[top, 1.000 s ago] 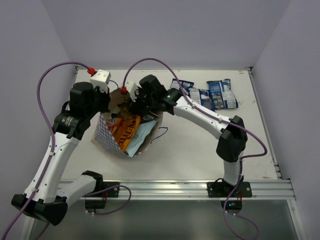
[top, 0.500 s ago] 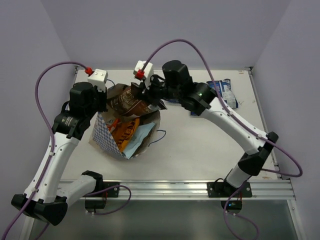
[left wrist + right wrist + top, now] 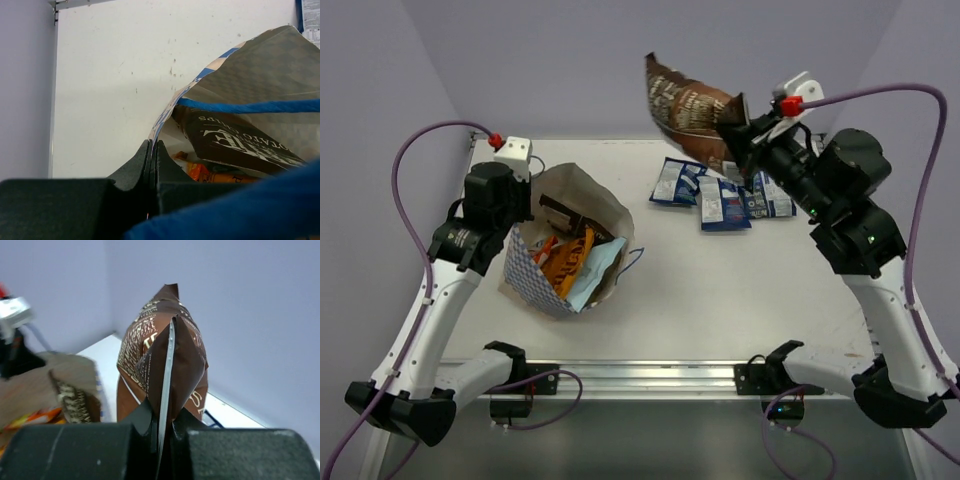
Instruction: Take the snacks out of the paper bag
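The right tool (image 3: 740,127) is clamped narrow on the dark brown packet (image 3: 686,104) and holds it high in the air over the far right of the bench (image 3: 720,290), well apart from the paper bag (image 3: 527,268). In the right wrist view this packet stands upright above the tool, with its flat seam caught between the two fingers (image 3: 142,417)

The left tool (image 3: 524,198) is closed on the far left rim of the paper bag. In the left wrist view its fingers (image 3: 137,162) meet, and the paper edge runs down between them

The bag sits on the left half of the bench with its mouth open. Its checkered band faces near and left. Inside it lie more snacks:
- a second brown packet (image 3: 560,212) at the far side
- orange packets (image 3: 570,262) in the middle
- a light blue packet (image 3: 607,260) against the near right rim

A few blue packets (image 3: 723,203) lie flat and close together on the far right of the bench, just left of the right arm
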`<state>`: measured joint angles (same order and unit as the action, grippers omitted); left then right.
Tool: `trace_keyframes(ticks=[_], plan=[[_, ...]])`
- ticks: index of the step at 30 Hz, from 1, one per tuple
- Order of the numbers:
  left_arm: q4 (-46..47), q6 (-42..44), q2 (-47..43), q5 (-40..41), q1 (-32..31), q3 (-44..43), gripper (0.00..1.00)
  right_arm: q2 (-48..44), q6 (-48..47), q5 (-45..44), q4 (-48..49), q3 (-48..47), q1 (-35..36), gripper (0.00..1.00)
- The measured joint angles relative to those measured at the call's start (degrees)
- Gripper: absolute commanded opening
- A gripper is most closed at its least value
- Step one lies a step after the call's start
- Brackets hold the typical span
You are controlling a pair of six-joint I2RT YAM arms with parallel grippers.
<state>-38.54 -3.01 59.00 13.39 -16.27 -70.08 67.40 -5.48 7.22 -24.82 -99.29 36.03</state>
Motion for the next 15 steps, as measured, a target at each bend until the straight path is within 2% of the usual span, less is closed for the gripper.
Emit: trace_keyframes(ticks=[4, 8, 12, 15], plan=[[0.0, 0.0, 0.2, 0.5, 0.0, 0.0, 0.00, -5.9, 4.7, -6.3, 2.5, 8.9, -9.3, 0.00], [0.0, 0.0, 0.2, 0.6, 0.0, 0.0, 0.00, -7.5, 9.3, -8.6, 3.4, 17.0, -13.1, 0.00], [0.0, 0.0, 0.2, 0.5, 0.0, 0.0, 0.00, -4.9, 14.5, -3.7, 4.6, 25.5, -14.5, 0.00], [-0.2, 0.0, 0.2, 0.3, 0.0, -0.4, 0.00, -2.6, 18.7, 4.6, 9.3, 34.7, -14.6, 0.00]])
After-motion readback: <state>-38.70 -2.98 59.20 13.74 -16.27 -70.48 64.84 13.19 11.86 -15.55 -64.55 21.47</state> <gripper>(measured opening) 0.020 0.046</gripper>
